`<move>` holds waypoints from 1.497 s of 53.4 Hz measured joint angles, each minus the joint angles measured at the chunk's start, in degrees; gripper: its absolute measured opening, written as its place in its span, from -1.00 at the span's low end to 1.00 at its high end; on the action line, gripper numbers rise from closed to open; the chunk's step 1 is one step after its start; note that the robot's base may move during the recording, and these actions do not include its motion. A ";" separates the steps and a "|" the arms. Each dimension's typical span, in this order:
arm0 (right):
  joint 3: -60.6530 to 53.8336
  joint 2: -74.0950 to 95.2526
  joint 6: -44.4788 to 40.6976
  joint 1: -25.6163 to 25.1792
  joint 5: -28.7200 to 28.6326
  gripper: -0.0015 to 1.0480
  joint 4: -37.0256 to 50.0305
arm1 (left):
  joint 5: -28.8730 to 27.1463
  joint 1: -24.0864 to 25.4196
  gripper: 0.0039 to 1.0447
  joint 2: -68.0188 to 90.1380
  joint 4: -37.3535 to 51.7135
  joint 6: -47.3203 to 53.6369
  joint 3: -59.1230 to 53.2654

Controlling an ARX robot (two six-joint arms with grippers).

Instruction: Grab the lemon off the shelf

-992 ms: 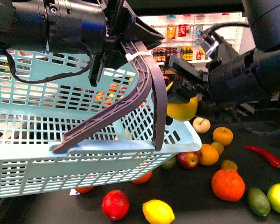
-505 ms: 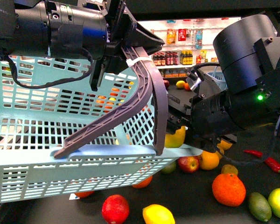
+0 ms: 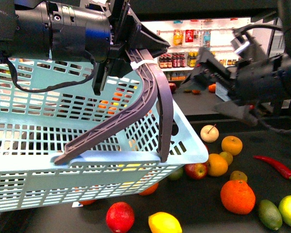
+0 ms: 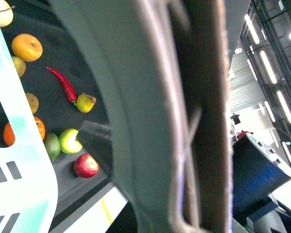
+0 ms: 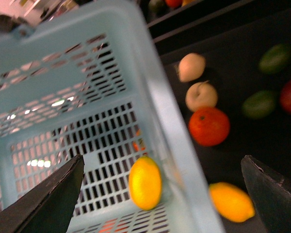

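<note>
Yellow on pale blue: the lemon (image 5: 145, 182) lies on the floor of the basket (image 5: 169, 126), close to the wall that faces the loose fruit, and I am not touching it. My right gripper (image 5: 162, 158) hangs above it with the jaws spread wide and nothing between the fingers (image 5: 48, 199). My left gripper (image 3: 131, 48) is clamped on the basket handle (image 3: 153, 97) and carries the basket over the black deck of the shelf (image 3: 203, 204).

As I judge it, the step in hand is getting my right arm clear of the basket. To do that well I should rise straight up first and only then swing off toward the right edge of the deck. That way neither finger catches the basket's rim or the arch of the handle, which crosses near my path in the front view. The jaws can stay wide, since closing them gains nothing here.

My left side matters as much. The basket looks tilted in the front view, so a jolt could send the lemon rolling along the floor. I hold the handle firmly and avoid any twist.

A second lemon (image 5: 231, 201) sits on the deck just beside the basket, outside its wall. If another pick follows, I should aim at that one and not at the orange (image 5: 208, 126) near it.
</note>
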 joint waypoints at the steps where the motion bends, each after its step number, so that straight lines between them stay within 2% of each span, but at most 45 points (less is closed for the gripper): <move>1: 0.07 0.02 -0.33 -1.05 0.07 0.86 0.13 | 0.00 0.00 -0.89 0.00 0.00 0.00 0.00; 6: 0.33 1.79 -2.38 -6.80 -0.17 0.86 0.42 | 0.09 0.00 -0.89 0.00 0.00 0.04 0.00; 11: 0.17 5.97 -6.93 -9.92 1.03 0.86 1.27 | 0.15 -0.02 -0.89 0.00 0.00 0.04 0.00; 22: -2.45 16.52 -15.63 -10.01 3.87 0.86 4.57 | 0.07 0.00 -0.89 0.00 0.00 0.04 0.00; 33: -3.37 25.24 -20.59 -5.84 6.36 0.86 6.12 | 0.04 -0.02 -0.89 0.00 0.00 0.02 0.00; 52: 0.70 38.21 -33.94 6.56 6.93 0.86 9.79 | 0.02 0.00 -0.89 0.00 0.00 0.02 0.00; 63: 5.09 42.77 -40.44 8.37 7.89 0.86 11.96 | 0.07 0.00 -0.89 0.00 0.00 0.02 0.00; 80: 10.64 48.09 -48.00 9.64 5.01 0.86 13.31 | 0.11 -0.02 -0.89 0.00 0.00 0.02 0.00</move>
